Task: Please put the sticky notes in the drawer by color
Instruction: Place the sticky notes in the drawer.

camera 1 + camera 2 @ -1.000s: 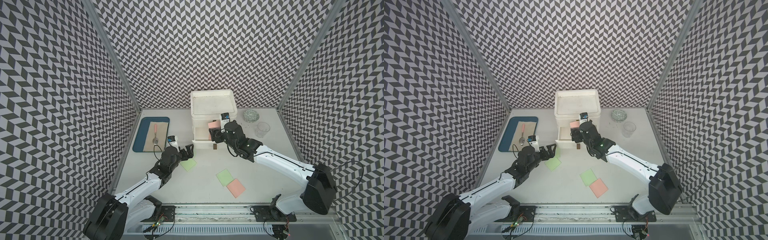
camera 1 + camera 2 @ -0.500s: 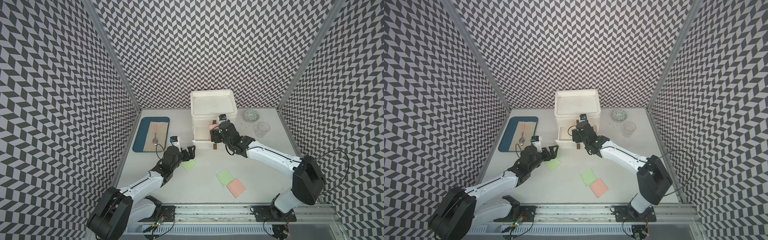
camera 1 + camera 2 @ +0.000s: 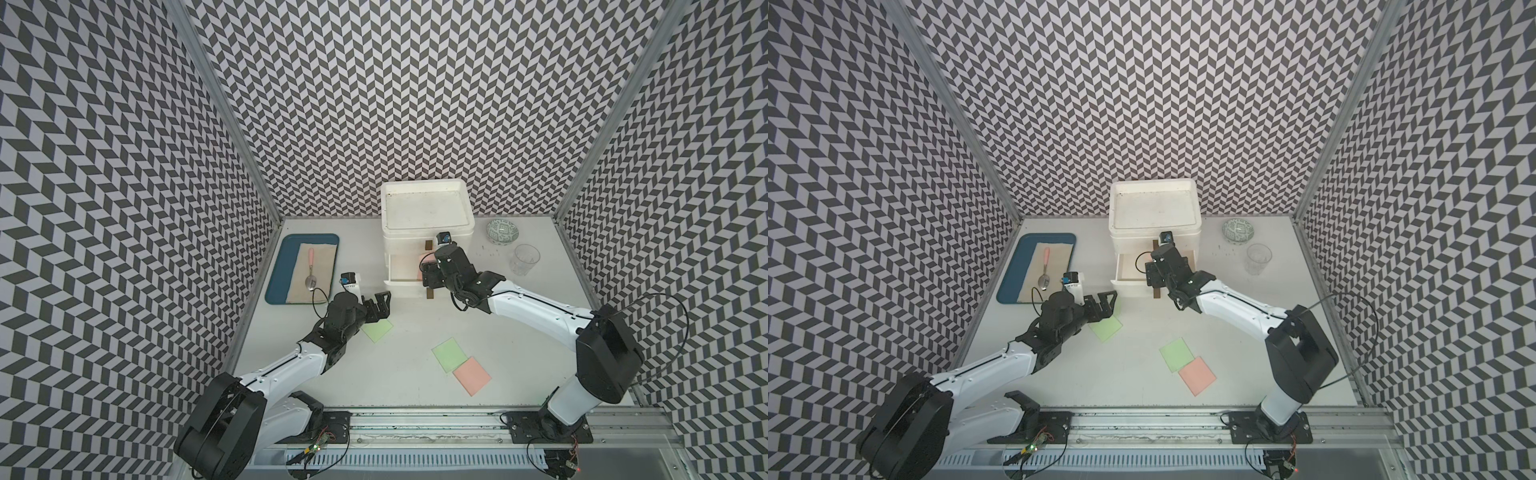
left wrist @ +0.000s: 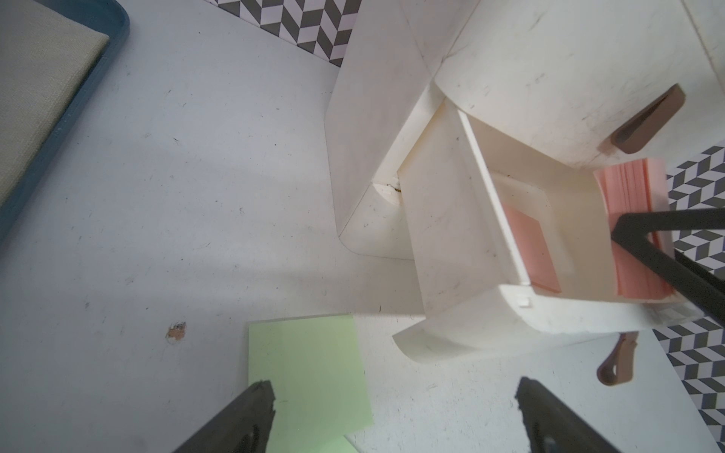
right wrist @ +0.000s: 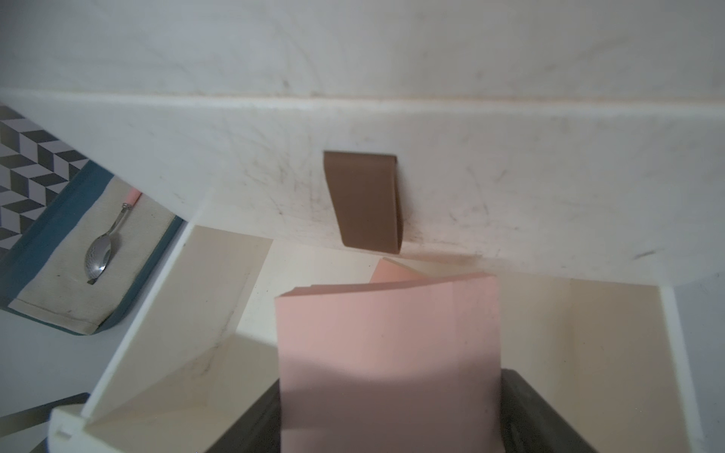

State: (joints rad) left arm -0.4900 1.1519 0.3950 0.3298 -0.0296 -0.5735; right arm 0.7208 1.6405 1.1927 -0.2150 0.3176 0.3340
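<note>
Right wrist view: you see the pink sticky-note pad [image 5: 388,353] upright and slightly bowed, grasped between the right jaws over the open drawer [image 5: 176,313] of the white drawer chest [image 5: 510,176]. A second pink sticky note [image 5: 392,270] lies on the drawer floor behind the pad, below the brown handle [image 5: 365,200] of the shut drawer above.

Left wrist view: the left jaws stand spread wide and hold nothing. One dark fingertip [image 4: 259,396] sits over the edge of a green sticky note [image 4: 306,376] that lies flat on the counter [image 4: 196,196] just beside the drawer front. You cannot tell whether it touches the paper.

In both top views the chest stands at centre against the back wall, and the right arm [image 3: 540,311] reaches to it from the lower right. Another green note [image 3: 449,353] and a pink note [image 3: 472,376] lie edge to edge at lower centre, well apart from both arms. The blue tray [image 3: 274,286] with its spoon [image 3: 310,274] is at the left. The patterned bowl [image 3: 503,230] and the clear glass [image 3: 525,259] are to the right of the chest.
</note>
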